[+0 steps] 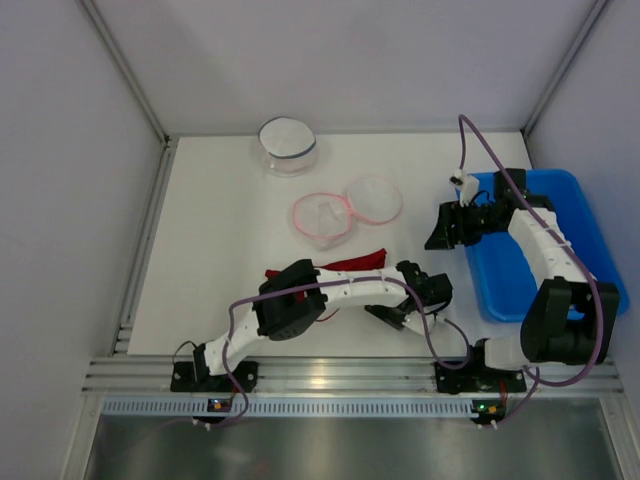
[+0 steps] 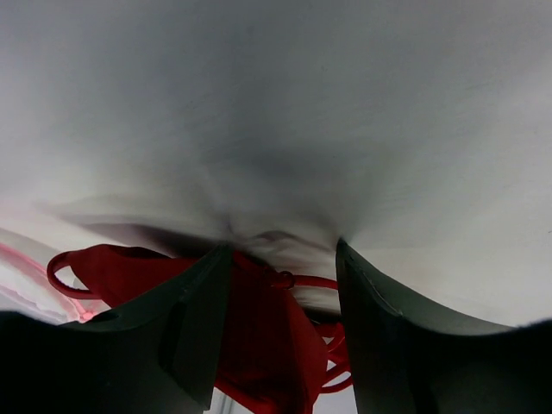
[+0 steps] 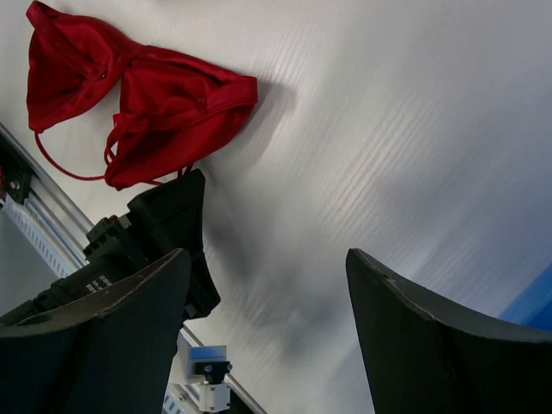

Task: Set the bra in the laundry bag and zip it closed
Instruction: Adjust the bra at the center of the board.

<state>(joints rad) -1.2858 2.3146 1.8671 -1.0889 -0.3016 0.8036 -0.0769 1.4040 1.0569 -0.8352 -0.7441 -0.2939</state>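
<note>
The red bra (image 3: 129,95) lies flat on the white table (image 1: 220,230), my left hand (image 2: 282,250) open at its edge, my forearm crossing above. The pink-rimmed laundry bag (image 1: 322,218) lies open beyond. My right hand (image 3: 267,259), open and empty, hovers beside a blue bin (image 1: 495,285).

1. The left arm (image 1: 350,290) and the right arm (image 1: 545,240) wear smooth white shells broken by bulky black joint housings.
2. A purple cable (image 1: 462,145) loops along each arm.
3. Black base plates (image 1: 190,380) sit under both.
4. The left pincer (image 2: 283,250) and the right pincer (image 3: 266,259) have matte black, wedge-shaped fingers.
</note>
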